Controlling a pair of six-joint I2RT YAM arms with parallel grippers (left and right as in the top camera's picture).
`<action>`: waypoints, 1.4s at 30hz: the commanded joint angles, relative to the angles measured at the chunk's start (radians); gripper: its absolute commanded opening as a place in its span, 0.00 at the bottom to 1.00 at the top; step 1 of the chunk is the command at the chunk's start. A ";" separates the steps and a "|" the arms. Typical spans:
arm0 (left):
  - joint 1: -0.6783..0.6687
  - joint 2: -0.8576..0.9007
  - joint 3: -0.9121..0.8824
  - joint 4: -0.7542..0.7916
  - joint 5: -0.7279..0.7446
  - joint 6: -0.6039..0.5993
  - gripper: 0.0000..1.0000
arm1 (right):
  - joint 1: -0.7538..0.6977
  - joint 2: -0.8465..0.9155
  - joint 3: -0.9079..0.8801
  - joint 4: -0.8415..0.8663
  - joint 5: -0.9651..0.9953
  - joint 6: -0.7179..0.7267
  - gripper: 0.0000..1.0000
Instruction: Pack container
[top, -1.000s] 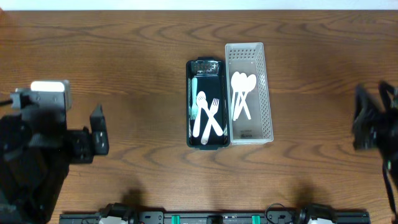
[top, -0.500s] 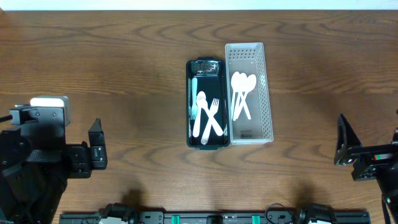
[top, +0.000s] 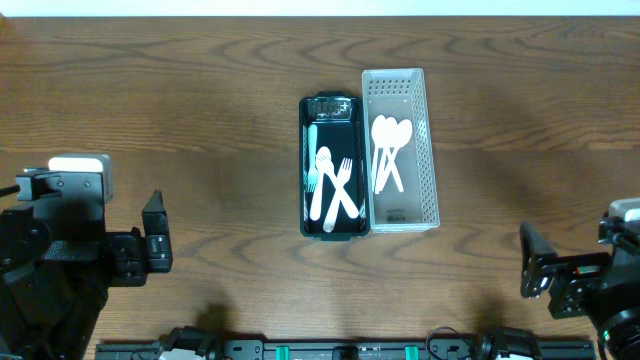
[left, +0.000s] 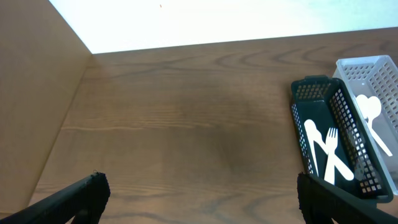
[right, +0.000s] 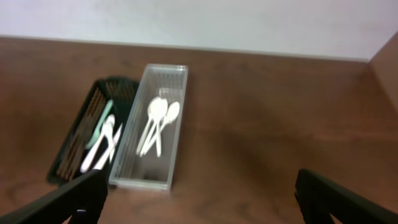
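A dark green basket (top: 306, 160) stands mid-table and holds white plastic cutlery and a pale teal utensil. Touching its right side is a white basket (top: 430, 150) with white spoons (top: 388, 148). Both baskets also show in the left wrist view (left: 298, 106) and the right wrist view (right: 180, 106). My left gripper (left: 199, 199) is open and empty at the table's left front. My right gripper (right: 199, 199) is open and empty at the right front. Both are far from the baskets.
The wooden table (top: 200, 100) runs to a white wall at the back. A black rail with green clips (top: 340, 350) lies along the front edge. A raised wooden side panel (left: 31, 93) stands at the table's left.
My right arm has pulled back toward the front right corner. My left arm shifted slightly toward the front, then held still. The baskets and cutlery have not moved.
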 joint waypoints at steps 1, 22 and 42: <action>0.005 0.004 -0.001 0.000 -0.012 0.011 0.98 | 0.005 -0.001 -0.001 -0.038 0.002 -0.003 0.99; 0.005 0.004 -0.001 0.000 -0.012 0.011 0.98 | 0.005 -0.309 -0.663 0.386 -0.023 -0.026 0.99; 0.005 0.004 -0.001 0.000 -0.012 0.011 0.98 | 0.055 -0.632 -1.321 0.681 -0.032 -0.025 0.99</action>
